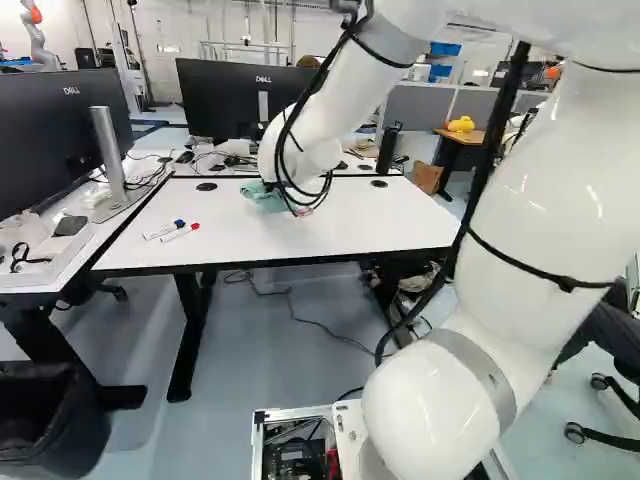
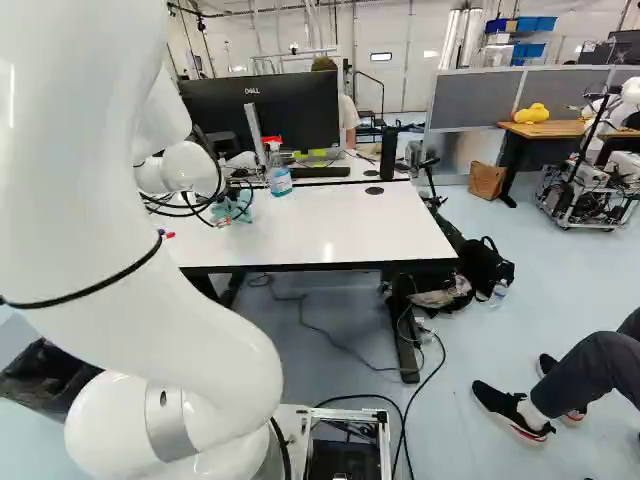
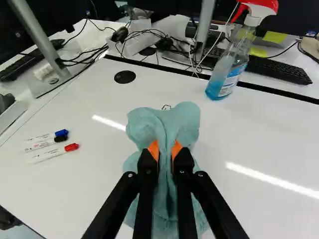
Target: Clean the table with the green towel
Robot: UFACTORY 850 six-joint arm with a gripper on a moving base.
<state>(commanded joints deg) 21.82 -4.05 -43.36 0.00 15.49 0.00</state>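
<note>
At the left of the right base view my gripper [image 2: 234, 199] is low over the white table [image 2: 330, 230], partly hidden by cables. In the wrist view the gripper [image 3: 166, 152] is shut on the green towel [image 3: 164, 122], a bunched fold pinched between both orange pads. The towel hangs above the tabletop ahead of and under the fingers. A small dark scribble [image 3: 166, 107] shows right at the towel's far edge. In the left base view the towel [image 1: 262, 196] shows beside the wrist.
Several markers [image 3: 47, 144] lie on the table to one side of the towel. A spray bottle [image 3: 232, 64] with a red head stands near the far edge. Beyond are a keyboard [image 3: 279, 69], cables and monitors [image 1: 240, 100]. Another robot [image 2: 600, 170] stands at the far right.
</note>
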